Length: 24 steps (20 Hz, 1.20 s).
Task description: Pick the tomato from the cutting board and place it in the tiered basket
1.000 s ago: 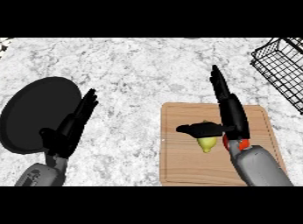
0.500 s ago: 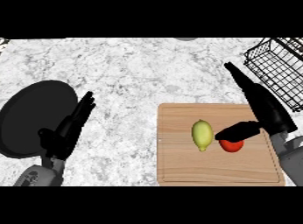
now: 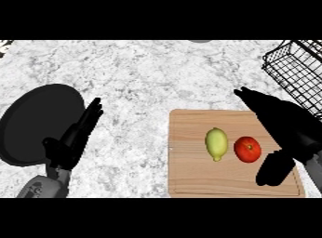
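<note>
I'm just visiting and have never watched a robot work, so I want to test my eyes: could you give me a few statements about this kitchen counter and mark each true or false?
1. The round red tomato lies on the wooden cutting board. True.
2. The tomato is already inside the black wire tiered basket. False: it is on the board; the basket stands at the far right.
3. A yellow-green lemon lies just left of the tomato. True.
4. The right hand is curled round the tomato. False: the hand is open beside it, at its right.
5. The left hand holds the lemon. False: it rests open by the black round plate.
</note>
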Motion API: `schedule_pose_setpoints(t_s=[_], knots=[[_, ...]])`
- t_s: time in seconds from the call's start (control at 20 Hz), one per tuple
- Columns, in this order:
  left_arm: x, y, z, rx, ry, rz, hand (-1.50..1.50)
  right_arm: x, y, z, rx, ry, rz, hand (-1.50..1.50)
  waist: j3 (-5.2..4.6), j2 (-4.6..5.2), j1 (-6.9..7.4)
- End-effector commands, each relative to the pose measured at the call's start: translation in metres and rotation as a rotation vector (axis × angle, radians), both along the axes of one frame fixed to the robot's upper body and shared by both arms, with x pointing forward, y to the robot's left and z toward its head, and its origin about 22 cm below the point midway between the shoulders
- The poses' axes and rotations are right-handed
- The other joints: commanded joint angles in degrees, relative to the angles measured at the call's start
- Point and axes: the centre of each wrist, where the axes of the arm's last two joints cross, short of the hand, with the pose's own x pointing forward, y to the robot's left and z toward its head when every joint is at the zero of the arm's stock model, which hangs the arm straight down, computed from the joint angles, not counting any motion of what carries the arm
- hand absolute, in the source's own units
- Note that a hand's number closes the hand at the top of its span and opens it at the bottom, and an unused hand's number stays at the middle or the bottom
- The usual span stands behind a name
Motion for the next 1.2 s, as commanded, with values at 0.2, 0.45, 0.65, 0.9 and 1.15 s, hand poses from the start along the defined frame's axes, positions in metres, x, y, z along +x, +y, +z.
schedule_pose_setpoints(t_s=[0.2,0.45,0.65,0.9,1.15], knots=[[0.005,-0.006,-0.004,0.008,-0.013,0.003,0.00,-0.035,0.021,0.029,-0.093,0.045,-0.073,-1.50,0.24,0.52,0.27],[-0.004,0.010,0.000,0.012,-0.004,-0.027,0.00,-0.032,0.024,0.007,-0.144,-0.035,-0.166,-1.50,0.26,0.47,0.92],[0.013,0.015,0.013,0.002,-0.012,-0.019,0.00,-0.014,0.002,-0.025,-0.247,0.050,-0.216,-1.50,0.31,0.74,0.76],[-0.006,0.008,-0.008,-0.006,-0.011,-0.028,0.00,-0.014,0.015,-0.042,-0.177,0.088,-0.235,-1.50,0.31,0.69,1.07],[0.001,-0.008,-0.008,-0.011,-0.010,-0.023,0.00,-0.021,0.007,-0.058,-0.170,0.070,-0.231,-1.50,0.33,0.65,0.63]])
